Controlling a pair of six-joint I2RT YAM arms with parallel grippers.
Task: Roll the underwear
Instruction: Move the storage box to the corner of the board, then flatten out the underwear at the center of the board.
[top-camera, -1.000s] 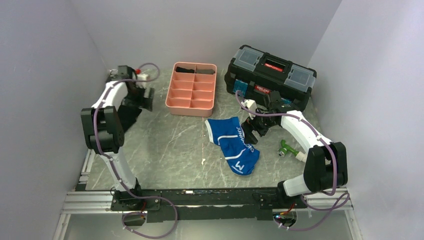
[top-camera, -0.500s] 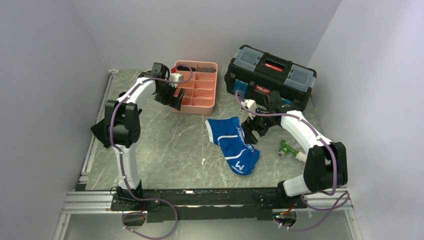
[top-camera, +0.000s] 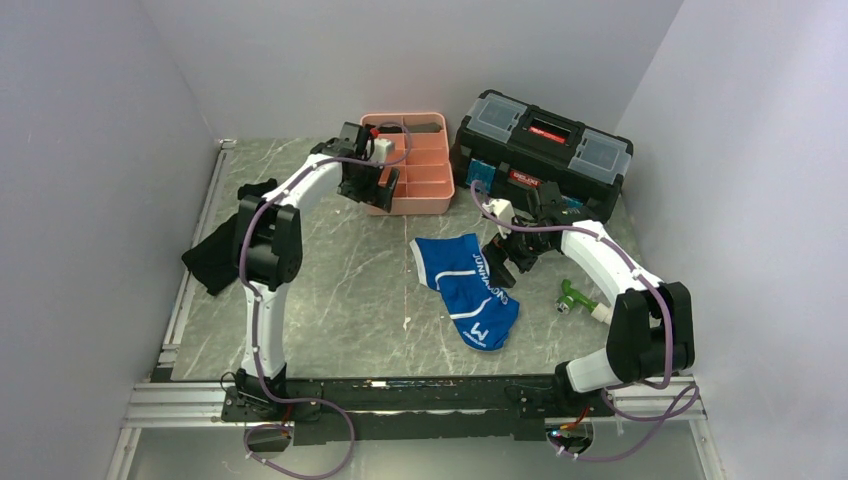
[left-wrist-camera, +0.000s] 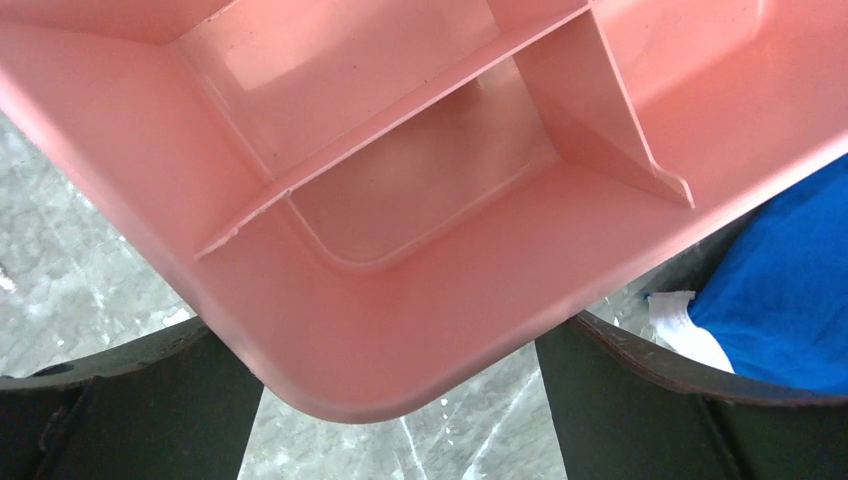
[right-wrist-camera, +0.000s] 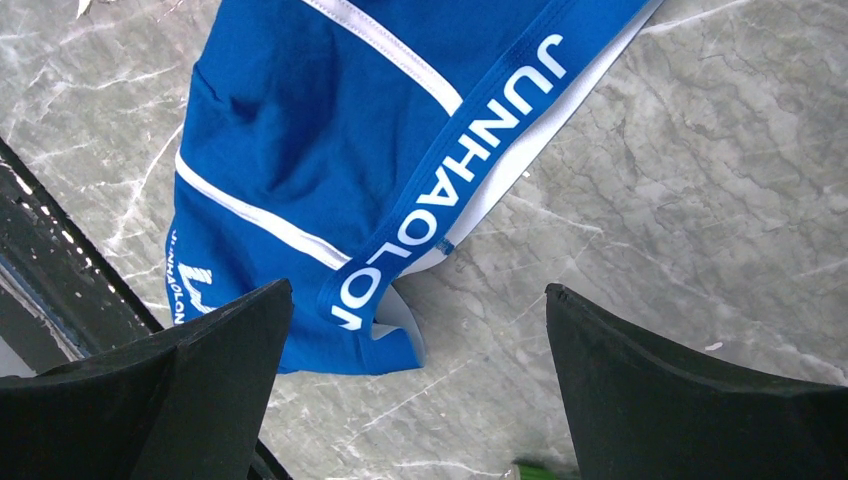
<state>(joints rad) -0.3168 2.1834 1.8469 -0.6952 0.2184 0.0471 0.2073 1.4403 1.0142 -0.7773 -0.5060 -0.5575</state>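
The left arm has swung in from the far left corner, and its left tool (top-camera: 374, 192) now sits at the near left corner of the pink compartment tray (top-camera: 425, 207); the tray has shifted right and back, ending against or just beside the black toolbox (top-camera: 540, 150); a black cloth (top-camera: 212, 258) now shows at the left edge of the desk (top-camera: 330, 300); the right arm and the underwear (top-camera: 468, 285) have not moved.

From above, the blue underwear lies flat, right of centre, with bare marble to its left and in front; the right tool (top-camera: 510, 262) hangs at its right edge; a small green object (top-camera: 575, 298) lies near the right arm; something dark fills the tray's far compartments, too small to identify.

In the left wrist view, the tray's rounded corner lies between the spread fingers (left-wrist-camera: 120, 400), so the tool is open; I cannot tell whether they touch the tray; a bit of blue fabric shows at the right edge, cut off.

In the right wrist view, the fingers (right-wrist-camera: 150, 400) stand wide apart, open, above the waistband lettered JUNHAOLON; the far part of the garment runs out of frame.
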